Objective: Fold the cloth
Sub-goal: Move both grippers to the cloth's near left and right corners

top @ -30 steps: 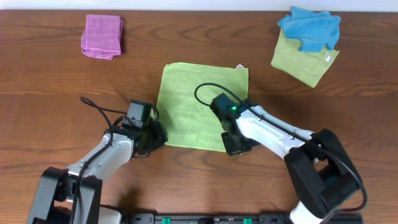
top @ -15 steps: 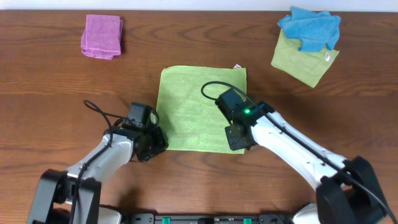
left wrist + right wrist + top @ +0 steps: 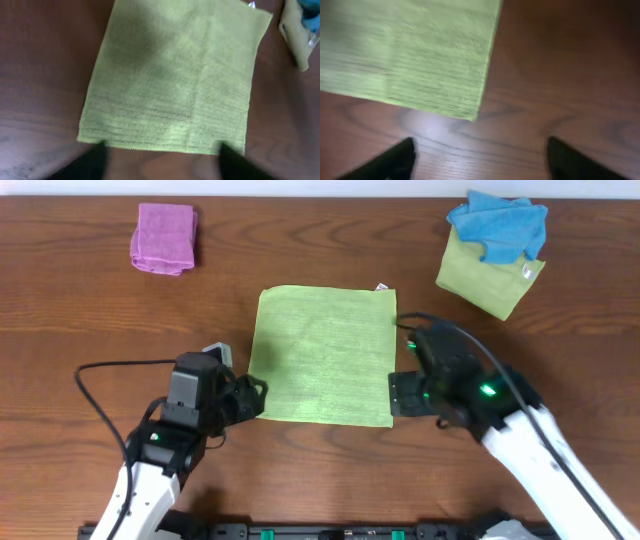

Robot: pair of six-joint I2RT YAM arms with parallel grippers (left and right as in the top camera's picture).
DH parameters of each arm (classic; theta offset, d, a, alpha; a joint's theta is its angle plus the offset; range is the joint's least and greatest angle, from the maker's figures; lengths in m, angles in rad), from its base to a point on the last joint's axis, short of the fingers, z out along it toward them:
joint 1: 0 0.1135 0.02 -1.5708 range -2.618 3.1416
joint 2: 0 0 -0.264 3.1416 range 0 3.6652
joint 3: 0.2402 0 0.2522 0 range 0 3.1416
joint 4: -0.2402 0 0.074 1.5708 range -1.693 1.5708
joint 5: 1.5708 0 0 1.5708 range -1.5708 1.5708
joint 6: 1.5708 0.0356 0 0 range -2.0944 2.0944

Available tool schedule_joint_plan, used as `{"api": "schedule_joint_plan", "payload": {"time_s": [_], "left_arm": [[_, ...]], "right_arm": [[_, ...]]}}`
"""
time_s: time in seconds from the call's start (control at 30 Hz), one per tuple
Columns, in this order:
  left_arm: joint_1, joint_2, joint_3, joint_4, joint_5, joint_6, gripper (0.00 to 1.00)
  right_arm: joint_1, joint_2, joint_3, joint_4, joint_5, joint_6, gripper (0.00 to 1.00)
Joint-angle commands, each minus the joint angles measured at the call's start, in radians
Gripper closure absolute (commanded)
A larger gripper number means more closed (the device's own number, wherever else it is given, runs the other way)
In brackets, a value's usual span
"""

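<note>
The lime-green microfibre cloth [image 3: 322, 355] lies flat mid wooden table [image 3: 80, 330], roughly square, so no real long axis. The left pincer [image 3: 252, 396] is just off its near-left corner and the right pincer [image 3: 396, 393] just off the near-right, both spread and empty, about equally close. It's soft and ribbed-looking, though the wrist views are blurry.

The overhead view is bright, even and sharp. Light falls from above, so the arms [image 3: 160, 450] cast only soft shadows on the counter [image 3: 320, 480]. Both wrist views are dimmer and smeared with blur. In the left one a shadow darkens the upper left of the cloth [image 3: 175, 80], and the left pincer [image 3: 161, 157] is dark and unfocused. In the right one pale glare lies on the counter by the cloth's corner, and the right pincer [image 3: 480, 150] is a black blur.
</note>
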Motion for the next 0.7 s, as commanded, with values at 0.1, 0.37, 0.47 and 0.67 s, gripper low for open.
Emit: {"api": "schedule_joint_plan", "payload": {"time_s": [0.1, 0.37, 0.47, 0.67], "left_arm": [[0.001, -0.018, 0.023, 0.013, -0.002, 0.024, 0.04], [0.001, -0.018, 0.023, 0.120, 0.107, 0.036, 0.05], [0.001, -0.018, 0.023, 0.109, 0.099, 0.038, 0.05], [0.001, -0.018, 0.023, 0.121, 0.006, 0.018, 0.03]], "right_arm": [[-0.009, -0.177, 0.001, 0.056, -0.139, -0.029, 0.39], [-0.009, -0.269, 0.001, 0.055, -0.281, -0.029, 0.01], [-0.009, -0.269, 0.001, 0.056, -0.316, -0.029, 0.01], [-0.009, -0.269, 0.001, 0.058, -0.325, 0.060, 0.01]]}}
